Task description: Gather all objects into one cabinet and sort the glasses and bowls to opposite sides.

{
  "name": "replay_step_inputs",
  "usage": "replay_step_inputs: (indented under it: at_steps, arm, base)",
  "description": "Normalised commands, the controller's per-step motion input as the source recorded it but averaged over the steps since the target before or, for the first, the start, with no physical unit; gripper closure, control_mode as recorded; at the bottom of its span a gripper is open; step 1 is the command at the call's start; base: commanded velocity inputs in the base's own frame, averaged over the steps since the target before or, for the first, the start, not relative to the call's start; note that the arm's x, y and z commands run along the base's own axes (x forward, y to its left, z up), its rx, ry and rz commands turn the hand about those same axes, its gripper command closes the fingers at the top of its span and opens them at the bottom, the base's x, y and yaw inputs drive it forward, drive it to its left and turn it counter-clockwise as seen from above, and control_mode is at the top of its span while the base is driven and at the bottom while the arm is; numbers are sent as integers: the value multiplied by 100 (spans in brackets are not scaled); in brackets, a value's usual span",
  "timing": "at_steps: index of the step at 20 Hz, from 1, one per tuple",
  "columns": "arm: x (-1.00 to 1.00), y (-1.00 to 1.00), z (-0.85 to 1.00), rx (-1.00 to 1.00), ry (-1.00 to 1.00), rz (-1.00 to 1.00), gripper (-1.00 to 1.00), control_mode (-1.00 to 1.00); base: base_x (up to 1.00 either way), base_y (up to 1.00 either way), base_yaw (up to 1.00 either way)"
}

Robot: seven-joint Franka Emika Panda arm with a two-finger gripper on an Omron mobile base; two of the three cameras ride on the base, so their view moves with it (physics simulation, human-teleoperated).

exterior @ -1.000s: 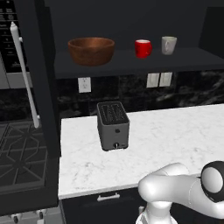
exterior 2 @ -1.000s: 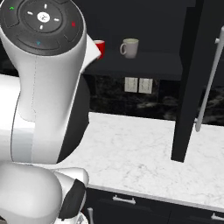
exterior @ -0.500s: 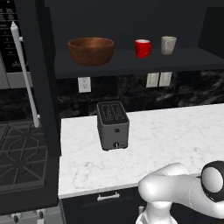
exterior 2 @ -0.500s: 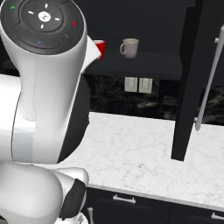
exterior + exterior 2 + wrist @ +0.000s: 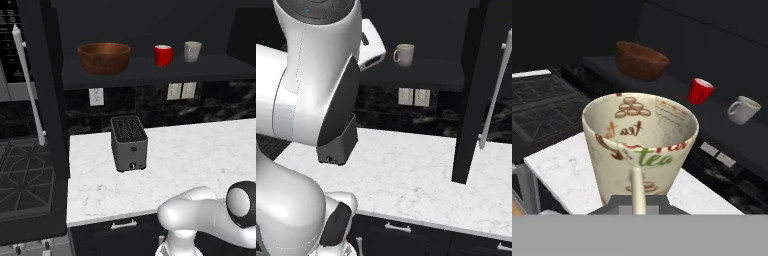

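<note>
A cream mug [image 5: 639,140] printed with "tea" looms close in the hand view, and my gripper [image 5: 635,204] is shut on it from below, its fingers mostly hidden by the mug. On the dark shelf of the black cabinet [image 5: 150,72] stand the brown wooden bowl [image 5: 104,57] at the left, then the red mug [image 5: 162,54] and the grey mug [image 5: 192,51] to its right. The hand view looks toward that shelf, with the bowl [image 5: 641,60], red mug [image 5: 699,91] and grey mug [image 5: 742,110] beyond the held mug. The grey mug [image 5: 404,54] also stands beside my white hand in the right base view.
A grey toaster [image 5: 129,143] stands on the white marble counter [image 5: 200,155] below the shelf. The cabinet's left door [image 5: 45,100] hangs open with its long white handle [image 5: 28,85]; the right door [image 5: 476,100] is open too. A stovetop [image 5: 22,175] lies left of the counter.
In the right base view my arm has lifted, and my white hand now covers the spot where the red mug peeked out. The shelf items have not moved.
</note>
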Motion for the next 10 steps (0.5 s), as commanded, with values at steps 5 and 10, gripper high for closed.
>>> replay_step_inputs:
  at_steps: [5,10]
  arm:
    - [60,-11,-6,7,-1,-56,100,-100]
    - [54,-16,-2,22,-11,-56,100,-100]
  base:
    - [0,0,0]
    - [0,0,0]
